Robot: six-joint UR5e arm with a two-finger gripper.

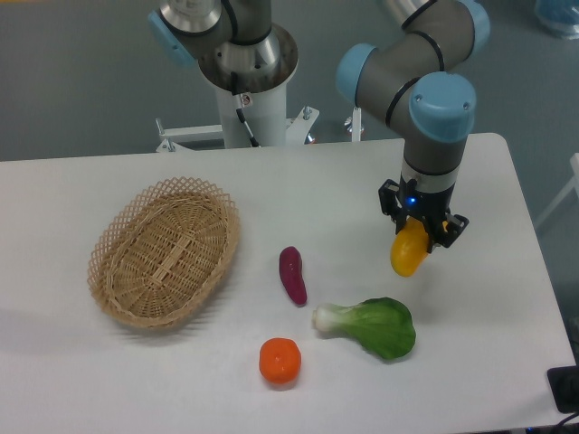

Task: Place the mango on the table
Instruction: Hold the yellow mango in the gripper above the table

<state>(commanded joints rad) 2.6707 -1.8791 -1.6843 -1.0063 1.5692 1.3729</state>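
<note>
At the bottom of the frame, a little left of centre, a round orange fruit [280, 360] lies on the white table [72, 380]; just to its right and slightly higher is a green leafy vegetable [373, 325] with a pale stalk that points left; the two are near each other but do not touch. Above the orange fruit, near the centre of the frame, lies a small dark purple sweet potato [292, 275], almost upright in the picture, apart from the other things. In the left part of the frame sits an oval woven wicker basket [118, 249]; nothing is seen inside it.

In the right part of the frame the gripper [419, 237] points down, and its fingers are clamped on the upper end of the mango [408, 252]; the mango is yellow, with orange at the top where the fingers hold it; it hangs down and a little to the left, above and to the right of the leafy vegetable; its lower end does not touch the table. Farther back, the grey arm [407, 63] with blue joint caps rises to the upper right; its base [244, 63] stands at the top of the frame, behind the far edge of the table.
</note>
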